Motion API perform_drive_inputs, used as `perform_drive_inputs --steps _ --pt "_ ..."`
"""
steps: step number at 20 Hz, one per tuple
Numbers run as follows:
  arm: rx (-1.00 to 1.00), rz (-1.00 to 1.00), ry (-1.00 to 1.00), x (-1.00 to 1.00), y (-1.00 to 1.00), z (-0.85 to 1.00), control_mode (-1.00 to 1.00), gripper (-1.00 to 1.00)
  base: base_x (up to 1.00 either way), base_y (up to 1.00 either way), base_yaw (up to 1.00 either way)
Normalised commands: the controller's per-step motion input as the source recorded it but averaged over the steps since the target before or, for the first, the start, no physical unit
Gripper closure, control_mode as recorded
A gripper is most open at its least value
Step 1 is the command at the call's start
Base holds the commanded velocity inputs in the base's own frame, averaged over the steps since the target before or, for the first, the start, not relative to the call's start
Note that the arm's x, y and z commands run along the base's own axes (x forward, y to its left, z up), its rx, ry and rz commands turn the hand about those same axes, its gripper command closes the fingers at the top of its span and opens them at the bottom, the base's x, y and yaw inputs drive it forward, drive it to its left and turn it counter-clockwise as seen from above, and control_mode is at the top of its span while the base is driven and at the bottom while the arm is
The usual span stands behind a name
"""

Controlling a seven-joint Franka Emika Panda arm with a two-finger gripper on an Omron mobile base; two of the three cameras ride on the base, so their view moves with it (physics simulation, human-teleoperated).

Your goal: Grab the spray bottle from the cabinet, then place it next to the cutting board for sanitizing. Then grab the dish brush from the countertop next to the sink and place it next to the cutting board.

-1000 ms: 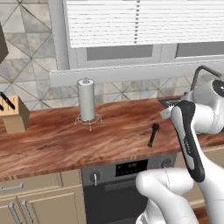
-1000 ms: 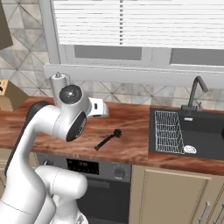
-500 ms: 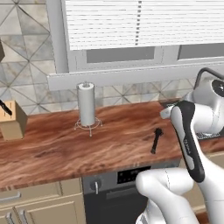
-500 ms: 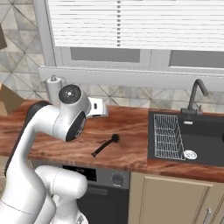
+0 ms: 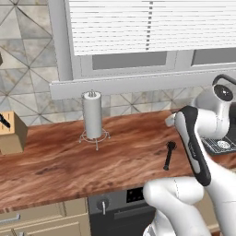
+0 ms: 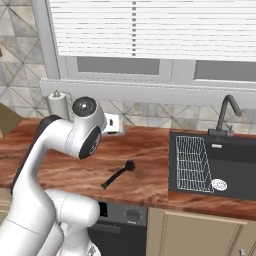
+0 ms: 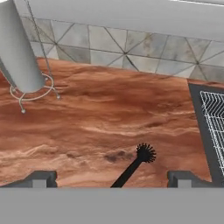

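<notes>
The dish brush (image 5: 169, 155) (image 6: 119, 174), a thin black stick with a knobbed head, lies flat on the reddish-brown countertop (image 5: 64, 166) (image 6: 150, 150) left of the sink. In the hand view the dish brush (image 7: 133, 166) runs from the bottom edge up to the right, with its round head towards the wall. My gripper (image 7: 113, 179) hangs open above the counter, nothing between its fingers, and the brush handle lies below the gap. My white hand (image 6: 114, 125) is above the brush, short of the backsplash. The spray bottle, the cabinet and the cutting board are out of view.
A paper towel holder (image 5: 92, 115) (image 7: 17, 52) stands near the wall to the left. A knife block (image 5: 11, 131) sits at the far left. The dark sink (image 6: 235, 155) with a wire rack (image 6: 192, 162) and a faucet (image 6: 225, 115) lies right of the brush.
The whole picture has slid slightly downward in both base views, so the base has moved. The brush has not moved on the counter. The gripper has stayed open.
</notes>
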Motion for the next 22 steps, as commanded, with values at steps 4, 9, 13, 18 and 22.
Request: perform_drive_inputs --steps 4,9,13,18,22 --pt "0.00 -0.15 0.26 0.06 0.00 -0.49 -1.00 -1.00 0.00 0.00 0.00" --pt "0.04 -0.03 0.26 0.11 0.00 -0.87 -1.00 -1.00 0.00 0.00 0.00" --pt "0.07 -0.12 0.24 0.13 0.00 -0.90 -1.00 -1.00 0.00 0.00 0.00" --pt "0.00 -0.18 0.15 0.01 0.00 -0.54 -1.00 -1.00 0.00 0.00 0.00" --pt "-0.03 -0.19 0.06 0.00 -0.01 -0.16 -1.00 -1.00 0.00 0.00 0.00"
